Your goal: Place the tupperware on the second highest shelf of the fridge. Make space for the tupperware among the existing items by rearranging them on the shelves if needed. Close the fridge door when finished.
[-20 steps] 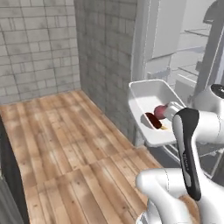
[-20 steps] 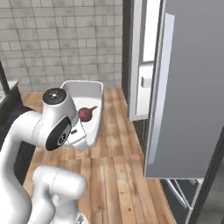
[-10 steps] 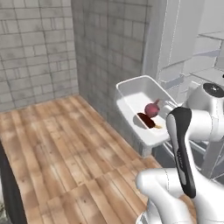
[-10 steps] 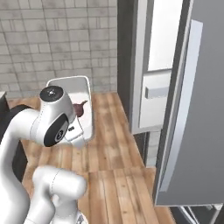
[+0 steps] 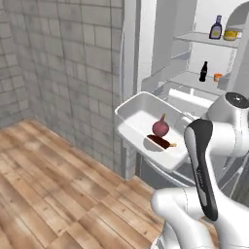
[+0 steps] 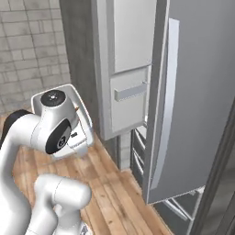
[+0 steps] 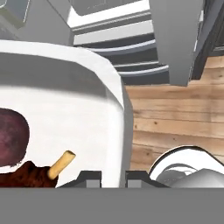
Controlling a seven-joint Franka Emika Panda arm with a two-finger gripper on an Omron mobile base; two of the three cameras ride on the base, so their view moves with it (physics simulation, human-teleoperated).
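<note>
Tupperware rides in the air before the open fridge, its near wall pinched between the gripper fingers; target shelves lie toward one o'clock.

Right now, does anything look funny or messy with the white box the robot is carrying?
Nothing is spilled. The white rectangular plastic tupperware is held up level by its rim in the fingers, with a round dark-red onion and a brown drumstick lying inside. The grey steel fridge door stands open.
</note>
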